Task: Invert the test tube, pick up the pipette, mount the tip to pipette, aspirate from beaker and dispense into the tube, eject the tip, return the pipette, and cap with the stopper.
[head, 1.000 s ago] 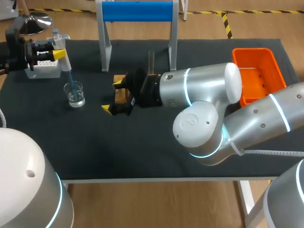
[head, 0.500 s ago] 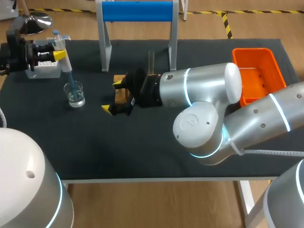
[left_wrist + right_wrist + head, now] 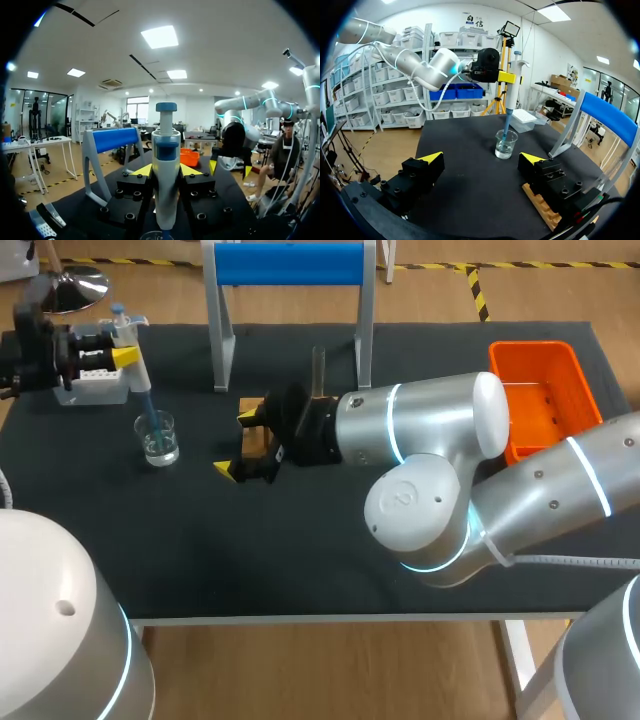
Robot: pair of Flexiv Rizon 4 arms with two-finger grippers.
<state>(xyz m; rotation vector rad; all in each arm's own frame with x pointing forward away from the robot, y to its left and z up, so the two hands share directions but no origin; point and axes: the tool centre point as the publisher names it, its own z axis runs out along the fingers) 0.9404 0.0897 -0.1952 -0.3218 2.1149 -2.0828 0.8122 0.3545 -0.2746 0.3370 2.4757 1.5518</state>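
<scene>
The left gripper (image 3: 118,352) is closed on the pipette (image 3: 137,368) at the upper left of the head view. In the left wrist view the pipette stands right between its two fingers. A blue tip (image 3: 150,412) is on the pipette, and the end of it is down inside the beaker (image 3: 158,440). The beaker sits on the black counter (image 3: 300,550), just in front of the white tip box (image 3: 92,385).

So I think the pick-up and the tip step are done, and the job is now at sucking up water from the beaker.

The right gripper (image 3: 238,443) is near the middle of the head view. Its fingers are spread wide and hold nothing. A small wooden block (image 3: 253,435) lies right by it. A thin test tube (image 3: 319,368) stands up just behind the right arm. I cannot tell if it was turned over.

Left to do, I think: put the water into the test tube, drop the tip, maybe into the orange bin (image 3: 530,355) at the upper right, put the pipette back, and cap the tube. I cannot see a stopper.
</scene>
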